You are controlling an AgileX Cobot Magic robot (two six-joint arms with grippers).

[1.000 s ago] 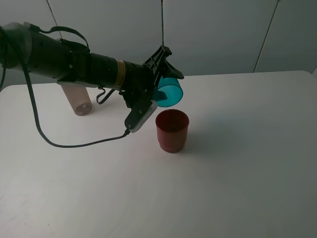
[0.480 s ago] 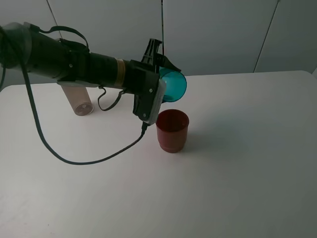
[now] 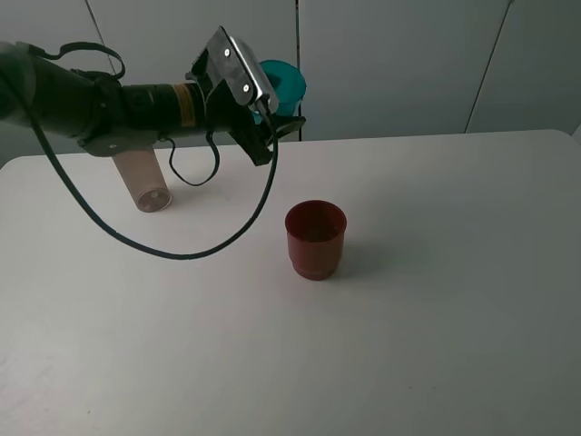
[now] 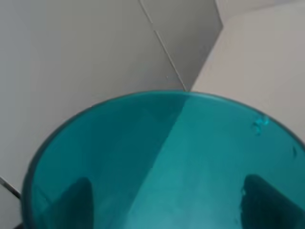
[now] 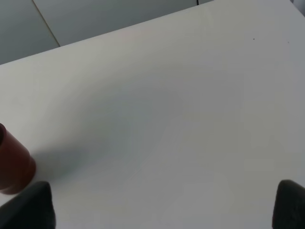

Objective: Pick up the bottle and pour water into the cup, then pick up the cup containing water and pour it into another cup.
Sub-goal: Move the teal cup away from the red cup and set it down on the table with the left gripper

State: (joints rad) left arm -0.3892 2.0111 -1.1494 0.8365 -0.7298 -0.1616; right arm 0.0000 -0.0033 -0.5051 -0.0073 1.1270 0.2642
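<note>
Second pour apparently done; cup aloft.
Left gripper point(image 3: 272, 104) clamps the teal cup point(image 3: 283, 84); red cup point(image 3: 315, 239) below-right. Next: set down upright.

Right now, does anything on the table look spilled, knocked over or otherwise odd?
No spill shows. Nothing is knocked over: the bottle stands upright behind the left arm. The red cup stands upright, and the left claw holds the teal cup aloft.

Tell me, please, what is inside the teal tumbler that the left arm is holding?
Only a few droplets cling to the teal tumbler's inner wall; no pooled water shows. Two dark fingers show through the wall. Its bottom lies out of view, so any remainder there cannot be seen.
</note>
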